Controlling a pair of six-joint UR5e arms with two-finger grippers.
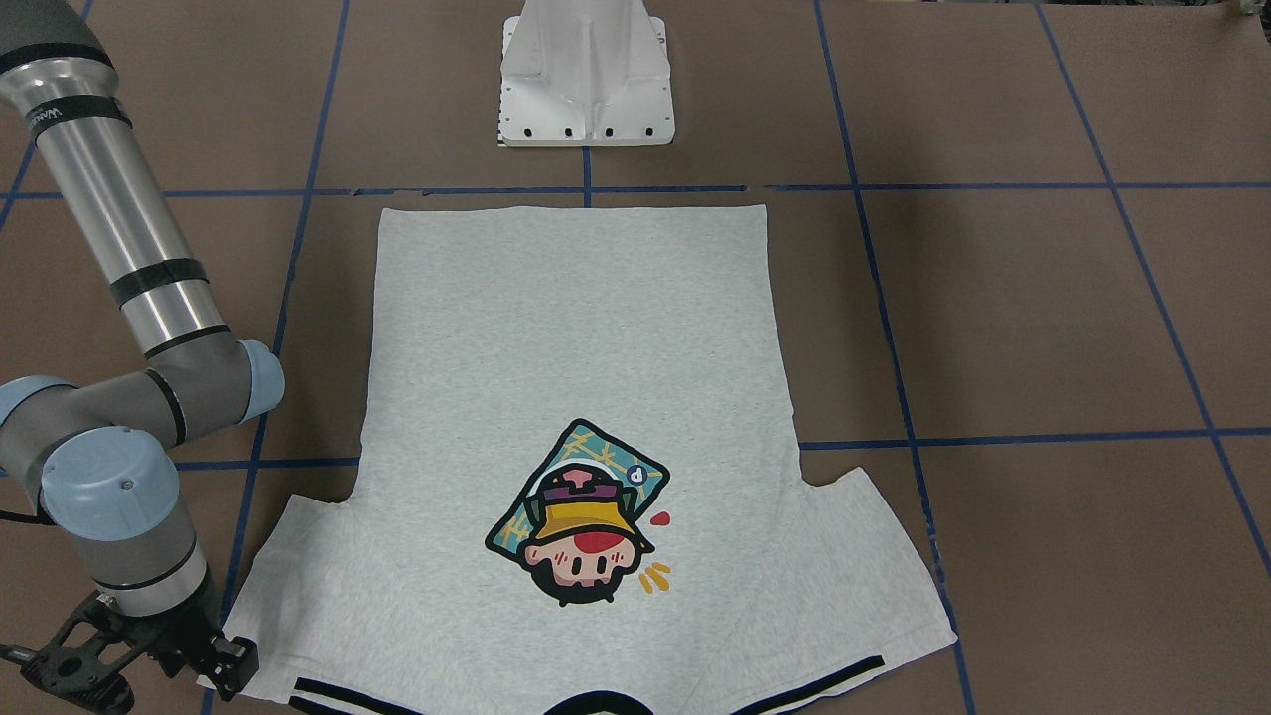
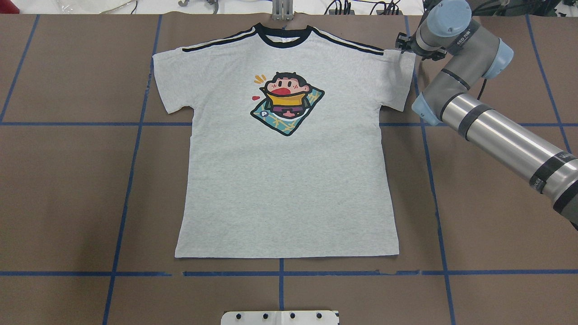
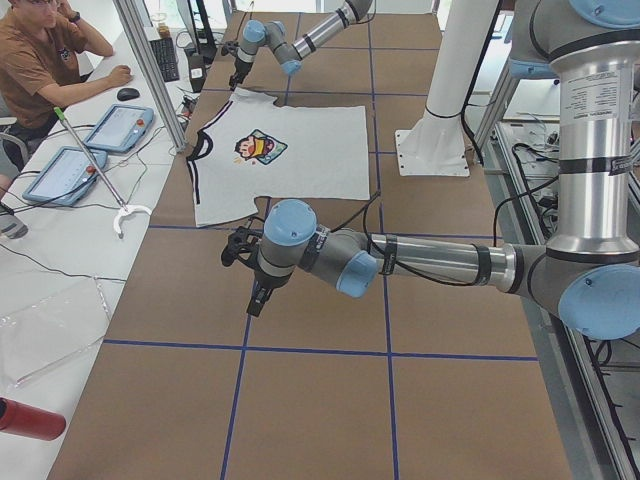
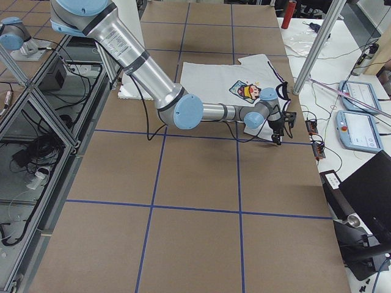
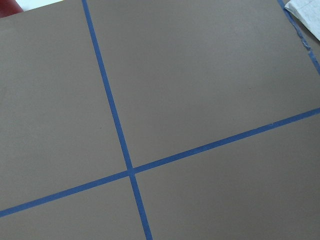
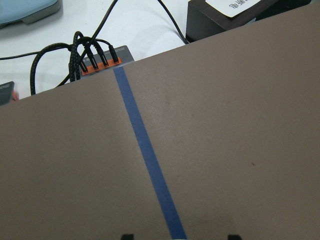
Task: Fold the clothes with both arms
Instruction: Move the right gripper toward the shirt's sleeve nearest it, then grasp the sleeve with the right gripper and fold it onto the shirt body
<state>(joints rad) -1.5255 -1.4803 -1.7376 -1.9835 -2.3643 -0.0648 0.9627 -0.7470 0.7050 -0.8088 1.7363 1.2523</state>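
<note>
The grey T-shirt point(image 2: 284, 180) lies flat and spread out on the brown table, print up, collar at the far edge; it also shows in the front view point(image 1: 576, 397). My right gripper point(image 1: 149, 670) hangs just beside the outer edge of the sleeve on my right and holds nothing. In its wrist view the two fingertips point(image 6: 127, 236) stand wide apart over bare table and a blue tape line. My left gripper point(image 3: 250, 292) hovers over bare table well away from the shirt. It shows only in the exterior left view, and it is wide open.
The white pedestal base point(image 2: 280, 317) stands at the near edge behind the shirt's hem. Blue tape lines point(image 5: 131, 172) grid the table. Cables and a connector block point(image 6: 92, 57) lie past the table's far edge. An operator point(image 3: 40, 50) sits at a side desk.
</note>
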